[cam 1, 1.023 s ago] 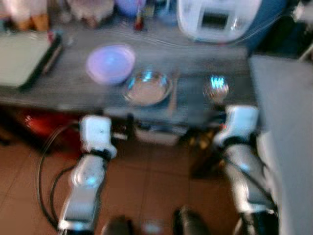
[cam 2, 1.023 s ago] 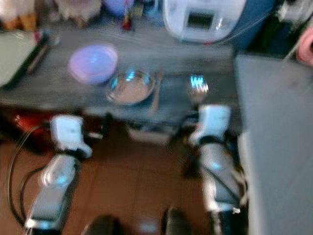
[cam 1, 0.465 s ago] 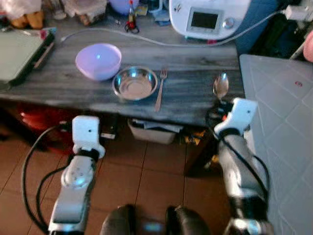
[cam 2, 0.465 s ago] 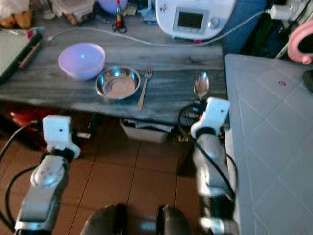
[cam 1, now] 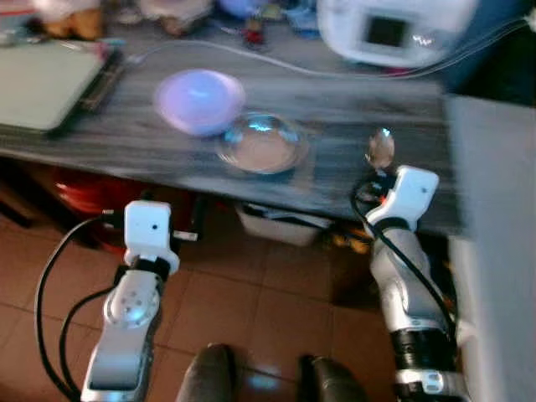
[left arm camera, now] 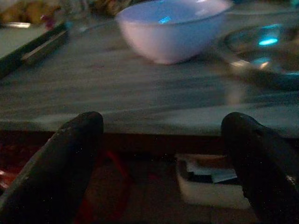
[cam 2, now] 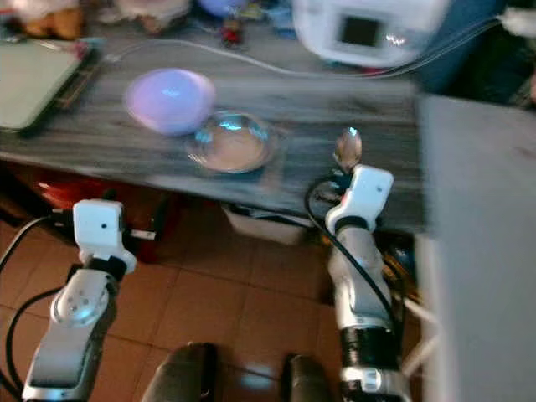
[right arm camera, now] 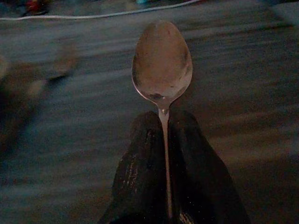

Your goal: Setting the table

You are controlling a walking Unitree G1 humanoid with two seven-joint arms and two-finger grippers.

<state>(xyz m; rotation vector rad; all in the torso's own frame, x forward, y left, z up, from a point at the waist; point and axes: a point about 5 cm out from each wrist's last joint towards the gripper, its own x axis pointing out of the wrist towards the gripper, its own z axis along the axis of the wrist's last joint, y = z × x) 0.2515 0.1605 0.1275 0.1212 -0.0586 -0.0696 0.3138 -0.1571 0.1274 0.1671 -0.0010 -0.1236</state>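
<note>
Since half a second ago the camera has swung; right gripper [right arm camera: 166, 154] clamps the spoon [right arm camera: 161, 65] over the worktop's [cam 1: 109, 134] front edge, unplaced; left gripper [left arm camera: 163, 154] gapes empty before the pink bowl [cam 1: 199, 100] and steel bowl [cam 1: 261, 144].

Both head views are smeared by motion blur, and the table [cam 1: 100, 134] and bowls look soft. The wrist views are dim and murky, with bluish glints on the metal bowl [left arm camera: 261, 46].
</note>
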